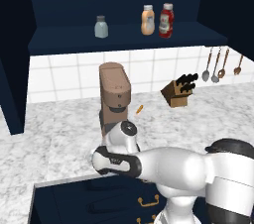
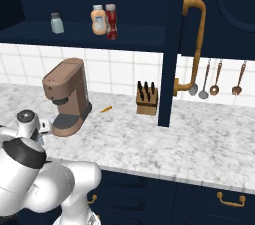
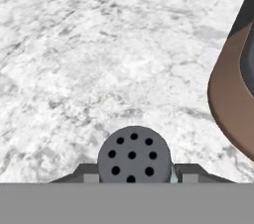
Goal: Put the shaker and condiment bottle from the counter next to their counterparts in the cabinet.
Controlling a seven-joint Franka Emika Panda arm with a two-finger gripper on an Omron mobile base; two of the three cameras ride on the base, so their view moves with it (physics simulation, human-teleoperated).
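Brown coffee machine [image 1: 115, 94], knife block [image 1: 179, 90]

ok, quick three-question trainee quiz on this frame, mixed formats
1. True or false: the red condiment bottle already stands on the cabinet shelf beside the orange-tan bottle.
2. What sits between the fingers of the end effector in the hand view? A) knife block B) shaker C) spoon
3. Fill in: the brown ___ stands on the counter right by the end effector.

Key: 1 true; 2 B, the perforated grey cap of the shaker shows there; 3 coffee machine.
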